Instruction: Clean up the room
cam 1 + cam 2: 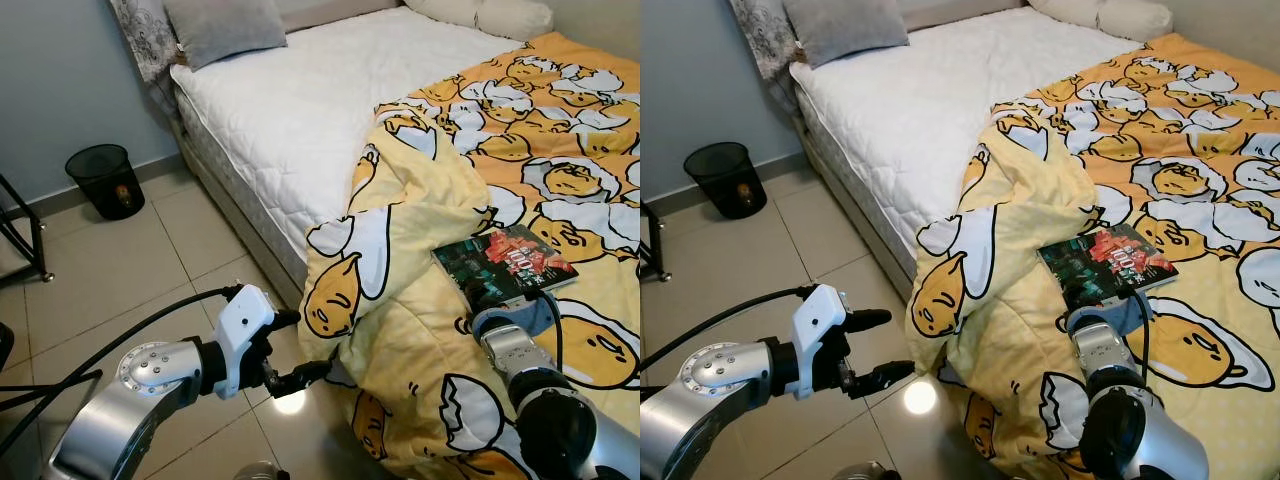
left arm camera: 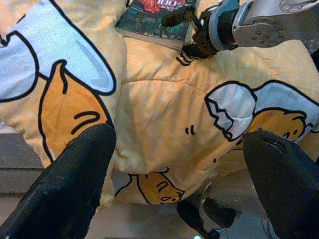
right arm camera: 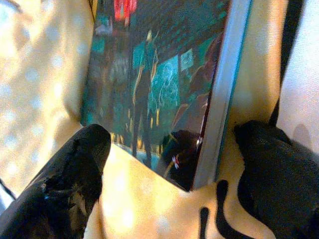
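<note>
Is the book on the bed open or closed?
Closed. The book lies flat on the yellow blanket with its front cover up, and the right wrist view shows the closed page edge.

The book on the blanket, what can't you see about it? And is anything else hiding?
- The book: its near corner is behind the right gripper in the head views; its cover words are too small to read.
- The right wrist view cuts off the book's far end and blurs the picture.
- The bin: something small lies inside, too small to name.
- The floor under the blanket is covered where it hangs over the bed edge.
</note>
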`<state>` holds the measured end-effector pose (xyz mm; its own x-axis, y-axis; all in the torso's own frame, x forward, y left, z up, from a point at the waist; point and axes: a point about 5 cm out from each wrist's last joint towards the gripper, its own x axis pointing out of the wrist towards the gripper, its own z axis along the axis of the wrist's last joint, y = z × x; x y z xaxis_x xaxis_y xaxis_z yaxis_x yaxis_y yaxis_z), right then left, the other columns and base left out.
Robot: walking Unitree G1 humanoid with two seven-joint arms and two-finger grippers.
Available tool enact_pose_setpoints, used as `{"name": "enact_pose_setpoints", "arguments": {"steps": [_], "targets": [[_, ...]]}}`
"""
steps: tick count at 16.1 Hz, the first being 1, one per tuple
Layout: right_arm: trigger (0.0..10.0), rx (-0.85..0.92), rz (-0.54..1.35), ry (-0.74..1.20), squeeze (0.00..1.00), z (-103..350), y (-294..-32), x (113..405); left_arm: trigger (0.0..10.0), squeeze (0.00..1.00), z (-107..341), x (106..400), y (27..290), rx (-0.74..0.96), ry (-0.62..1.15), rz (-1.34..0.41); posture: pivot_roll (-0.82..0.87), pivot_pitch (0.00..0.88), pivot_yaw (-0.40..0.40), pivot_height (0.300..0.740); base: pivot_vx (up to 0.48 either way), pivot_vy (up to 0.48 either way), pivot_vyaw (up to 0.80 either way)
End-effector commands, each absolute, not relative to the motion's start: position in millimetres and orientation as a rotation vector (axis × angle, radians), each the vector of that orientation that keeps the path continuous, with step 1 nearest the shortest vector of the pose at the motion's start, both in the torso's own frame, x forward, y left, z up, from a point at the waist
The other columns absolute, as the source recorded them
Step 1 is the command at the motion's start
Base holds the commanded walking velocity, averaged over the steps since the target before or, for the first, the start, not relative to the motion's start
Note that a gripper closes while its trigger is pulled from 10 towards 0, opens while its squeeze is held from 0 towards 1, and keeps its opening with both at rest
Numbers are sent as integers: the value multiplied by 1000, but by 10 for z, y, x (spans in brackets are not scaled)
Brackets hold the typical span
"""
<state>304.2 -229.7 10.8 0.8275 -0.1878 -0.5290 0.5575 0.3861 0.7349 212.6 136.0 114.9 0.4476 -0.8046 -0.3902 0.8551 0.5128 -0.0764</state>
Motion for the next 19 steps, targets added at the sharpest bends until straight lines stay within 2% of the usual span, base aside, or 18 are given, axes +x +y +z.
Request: {"name": "enact_pose_setpoints", "arguments": {"steps": [1, 3, 6, 7, 8, 9, 10, 11, 12, 13, 19], "targets": [[10000, 1148, -494, 384, 0, 68, -2225, 3024, 10000, 188, 1183, 2117, 1401, 149, 404, -1017, 274, 90, 57, 740, 0, 0, 0], [10000, 1253, -458, 209, 0, 275, -2274, 3183, 10000, 180, 1186, 2089, 1418, 151, 414, -1014, 281, 96, 55, 740, 0, 0, 0], [10000, 1311, -410, 130, 0, 385, -2287, 3259, 10000, 184, 1190, 2075, 1430, 150, 421, -1008, 284, 98, 47, 740, 0, 0, 0], [7765, 1309, -394, 122, 0, 398, -2279, 3269, 10000, 184, 1195, 2068, 1432, 149, 423, -1002, 286, 96, 41, 740, 0, 0, 0], [6549, 1309, -397, 121, 0, 397, -2280, 3269, 10000, 184, 1195, 2065, 1430, 148, 423, -1000, 286, 95, 40, 740, 0, 0, 0], [4235, 1315, -398, 111, 0, 400, -2280, 3270, 10000, 180, 1194, 2058, 1429, 147, 423, -998, 287, 91, 34, 740, 0, 0, 0], [3765, 1320, -395, 102, 0, 405, -2280, 3272, 10000, 184, 1194, 2055, 1428, 146, 423, -998, 287, 91, 34, 740, 0, 0, 0], [2745, 1327, -389, 91, 0, 412, -2279, 3276, 10000, 184, 1195, 2050, 1429, 146, 423, -996, 286, 89, 32, 740, 0, 0, 0], [1098, 1329, -384, 84, 0, 418, -2280, 3279, 10000, 180, 1195, 2046, 1428, 145, 424, -995, 286, 88, 32, 740, 0, 0, 0], [0, 1333, -378, 65, 0, 438, -2287, 3290, 10000, 184, 1194, 2041, 1422, 145, 423, -995, 283, 84, 34, 740, 0, 0, 0], [0, 1297, -362, 80, 0, 447, -2276, 3300, 10000, 180, 1188, 2036, 1419, 149, 422, -1002, 273, 73, 38, 740, 0, 0, 0]]}}
